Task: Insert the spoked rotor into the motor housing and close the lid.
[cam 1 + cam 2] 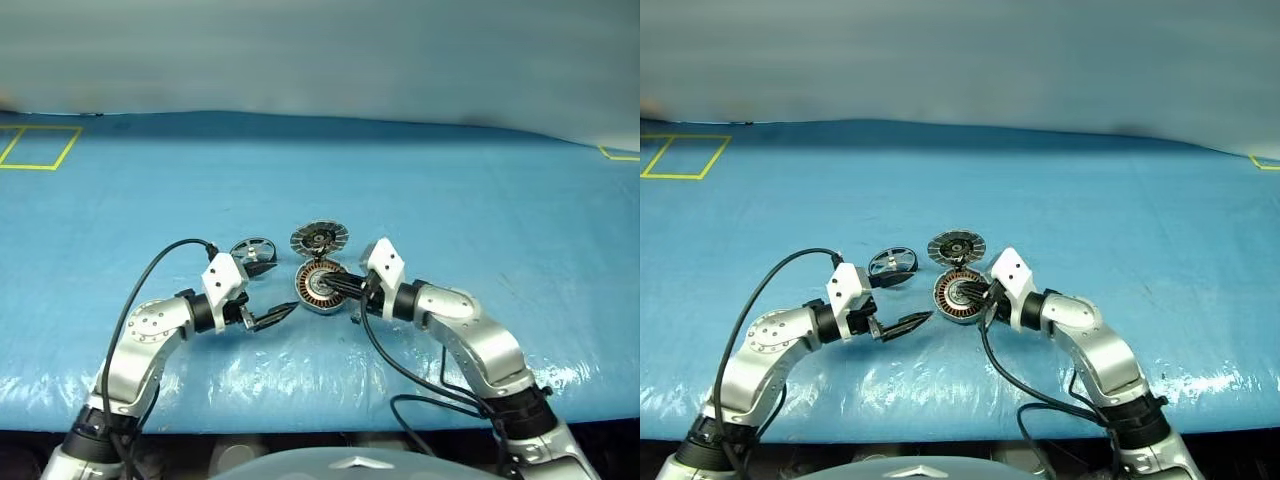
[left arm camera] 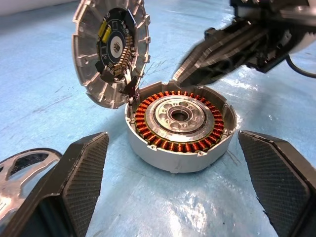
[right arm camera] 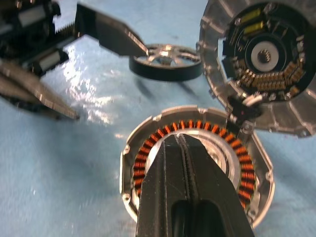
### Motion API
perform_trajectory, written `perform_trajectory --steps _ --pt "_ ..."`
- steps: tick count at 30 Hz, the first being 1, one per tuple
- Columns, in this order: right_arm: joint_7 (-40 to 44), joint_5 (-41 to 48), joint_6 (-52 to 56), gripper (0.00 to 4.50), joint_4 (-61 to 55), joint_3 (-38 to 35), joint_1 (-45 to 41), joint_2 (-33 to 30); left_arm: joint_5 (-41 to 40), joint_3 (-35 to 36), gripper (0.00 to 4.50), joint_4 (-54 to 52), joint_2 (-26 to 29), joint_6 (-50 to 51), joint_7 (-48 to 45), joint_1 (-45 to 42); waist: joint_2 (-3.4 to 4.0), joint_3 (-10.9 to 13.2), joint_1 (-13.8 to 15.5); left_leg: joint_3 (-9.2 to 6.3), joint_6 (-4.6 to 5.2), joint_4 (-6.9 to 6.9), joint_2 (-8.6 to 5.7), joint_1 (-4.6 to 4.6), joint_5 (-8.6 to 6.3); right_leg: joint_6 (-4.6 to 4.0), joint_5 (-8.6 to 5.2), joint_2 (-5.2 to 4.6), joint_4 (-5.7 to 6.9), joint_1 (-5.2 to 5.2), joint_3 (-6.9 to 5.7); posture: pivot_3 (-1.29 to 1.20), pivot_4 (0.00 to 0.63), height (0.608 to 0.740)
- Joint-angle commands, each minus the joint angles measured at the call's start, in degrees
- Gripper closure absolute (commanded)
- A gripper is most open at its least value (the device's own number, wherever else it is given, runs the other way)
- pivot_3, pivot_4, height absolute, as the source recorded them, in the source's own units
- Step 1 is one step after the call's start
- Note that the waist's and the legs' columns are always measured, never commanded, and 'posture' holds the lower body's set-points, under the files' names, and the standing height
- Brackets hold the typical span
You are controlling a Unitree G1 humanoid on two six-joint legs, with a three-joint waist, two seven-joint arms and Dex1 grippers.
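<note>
Three parts sit close together on the blue table (image 1: 470, 180). Spoked rotor (image 3: 165, 60) lies flat, not yet inserted, just beyond left gripper (image 1: 268, 294), fingers spread wide, empty. Motor housing (image 2: 180, 129) open, copper windings exposed, directly under right gripper (image 3: 183, 148), fingers pressed together, holding nothing. Lid (image 2: 111, 47) stands tilted up at housing's rim. Risk: right fingertips so near could nudge housing or knock lid shut before rotor goes in.
</note>
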Motion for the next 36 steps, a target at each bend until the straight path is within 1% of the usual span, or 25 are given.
perform_trajectory --steps 1,4,9,12,14,17,21,27,30,36 --pt "1.36 0.59 0.44 4.47 -8.19 -0.42 0.57 -2.98 -2.53 4.23 0.00 -2.17 1.82 0.41 -0.81 -1.32 0.04 0.04 0.00 0.01 0.00 0.01 0.00 0.00 0.00 0.00 0.00 0.00 0.01 -0.01 0.01 0.00 0.150 0.740" --pt "1.92 -0.02 0.61 4.47 -12.16 -0.44 1.07 -6.05 -1.23 5.94 0.00 -0.29 4.62 -0.27 -1.71 -3.63 0.04 0.05 0.08 -0.05 -0.01 0.04 0.01 0.00 0.00 0.00 -0.01 0.03 0.03 0.01 -0.05 0.00 0.150 0.740" --pt "1.75 -2.59 -0.47 4.47 -15.96 -0.74 0.81 -10.26 2.25 6.21 0.00 6.03 8.01 -1.67 -1.87 -11.62 0.04 0.06 0.61 -0.07 -0.01 0.08 -0.05 0.00 0.01 0.01 -0.01 -0.02 0.00 0.05 -0.09 0.00 0.150 0.740" --pt "1.10 -2.03 -0.39 4.47 -17.25 -2.12 1.09 -10.59 6.19 3.72 0.00 10.06 10.41 -4.49 -4.15 -15.18 0.02 0.07 0.66 -0.08 -0.01 0.09 -0.06 -0.06 0.01 0.03 0.00 -0.04 -0.03 0.02 -0.11 0.00 0.150 0.740" --pt "0.30 -2.02 -0.24 4.47 -17.69 -2.62 1.20 -10.18 7.11 2.91 0.00 12.52 11.00 -5.54 -5.50 -16.89 0.02 0.08 0.63 -0.08 -0.01 0.05 -0.06 -0.07 0.01 0.02 -0.01 -0.04 -0.03 -0.01 -0.11 0.00 0.150 0.740" --pt "-0.99 -1.59 -0.10 4.47 -18.69 -2.98 1.89 -9.04 9.17 0.79 0.00 18.40 10.80 -6.47 -7.62 -21.55 0.02 0.08 0.78 -0.16 -0.01 0.05 -0.06 -0.16 0.01 0.01 -0.02 -0.04 -0.02 -0.06 -0.18 0.00 0.150 0.740" --pt "-2.41 -2.82 -0.38 4.47 -19.19 -1.73 2.97 -8.24 12.02 -3.32 0.00 23.22 10.54 -8.17 -11.81 -26.25 0.03 0.08 0.97 -0.46 -0.02 0.33 -0.08 -0.65 0.01 0.02 0.00 -0.05 0.03 -0.30 -0.46 0.00 0.150 0.740" --pt "-4.03 -3.89 -0.46 4.47 -19.51 -1.62 4.22 -8.08 16.15 -7.13 0.00 30.39 9.90 -11.32 -14.92 -31.72 0.03 0.08 1.00 -0.52 -0.01 0.43 -0.12 -0.70 0.01 0.03 0.01 -0.09 0.07 -0.29 -0.50 0.00 0.150 0.740" --pt "-4.62 -4.59 -0.48 4.50 -19.60 -1.68 4.93 -8.20 18.12 -8.93 0.60 33.53 9.41 -13.76 -16.21 -33.66 0.03 0.08 0.99 -0.54 -0.01 0.46 -0.12 -0.70 0.01 0.03 0.01 -0.07 0.11 -0.28 -0.53 0.00 0.150 0.740" --pt "-5.69 -5.56 -0.23 4.50 -19.63 -1.21 5.60 -7.75 21.44 -11.95 0.60 38.13 6.97 -17.57 -17.76 -36.19 0.03 0.08 1.10 -0.58 -0.01 0.57 -0.15 -0.74 0.01 0.06 0.03 -0.08 0.12 -0.24 -0.55 0.00 0.150 0.740"
